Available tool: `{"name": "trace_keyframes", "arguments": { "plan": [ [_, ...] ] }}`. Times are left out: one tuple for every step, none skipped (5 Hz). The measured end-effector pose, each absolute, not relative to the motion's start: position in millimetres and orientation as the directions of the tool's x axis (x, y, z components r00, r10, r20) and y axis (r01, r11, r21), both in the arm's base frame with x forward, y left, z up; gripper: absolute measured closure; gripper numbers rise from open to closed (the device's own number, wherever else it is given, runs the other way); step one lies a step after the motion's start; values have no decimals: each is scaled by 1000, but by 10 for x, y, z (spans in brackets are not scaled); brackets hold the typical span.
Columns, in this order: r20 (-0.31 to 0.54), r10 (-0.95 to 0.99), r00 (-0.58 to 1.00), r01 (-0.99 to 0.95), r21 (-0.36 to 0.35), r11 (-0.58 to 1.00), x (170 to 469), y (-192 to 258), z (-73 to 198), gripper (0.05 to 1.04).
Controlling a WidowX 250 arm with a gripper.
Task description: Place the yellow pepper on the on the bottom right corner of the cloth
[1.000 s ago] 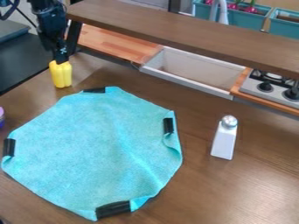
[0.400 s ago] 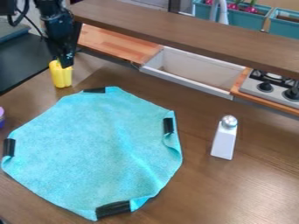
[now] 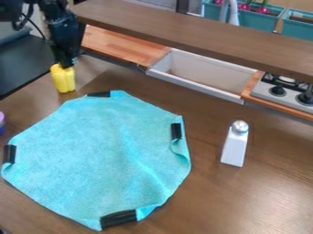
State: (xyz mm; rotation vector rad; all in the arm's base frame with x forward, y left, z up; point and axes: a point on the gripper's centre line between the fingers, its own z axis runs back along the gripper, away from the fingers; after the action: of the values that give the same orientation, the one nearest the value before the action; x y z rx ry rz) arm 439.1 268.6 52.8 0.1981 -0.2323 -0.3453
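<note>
Near the cloth (image 3: 101,153), the yellow pepper (image 3: 63,79) stands beneath the pincer (image 3: 66,65)

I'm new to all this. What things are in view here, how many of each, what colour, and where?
cloth: one, turquoise, spread over the left and middle of the counter
tape pieces: four, black, at the cloth's edges
yellow pepper: one, yellow, upright on the counter past the cloth's far edge
bottle-like object: one, white with a silvery top, right of the cloth
purple object: one, partly cut off at the left edge
counter: one, brown, under these things
sink: one, pale, behind the counter
stove: one, grey with dark knobs, far right
planters: teal, top right
robot arm: one, black, top left
gripper: one, black, at the pepper's top
</note>
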Motion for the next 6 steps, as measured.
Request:
{"name": "trace_keyframes", "arguments": {
  "plan": [
    [193, -361, 912, 308, 254, 917, 4412, 2713, 539, 901],
    [195, -373, 907, 318, 262, 911, 4441, 2686, 535, 986],
    [199, -378, 904, 324, 258, 910, 4432, 2668, 506, 993],
    [207, -390, 897, 339, 244, 909, 4384, 2602, 536, 993],
    [206, -404, 891, 354, 241, 904, 4308, 2545, 533, 993],
    [198, -446, 873, 384, 287, 878, 4223, 2459, 624, 993]
  ]
}}
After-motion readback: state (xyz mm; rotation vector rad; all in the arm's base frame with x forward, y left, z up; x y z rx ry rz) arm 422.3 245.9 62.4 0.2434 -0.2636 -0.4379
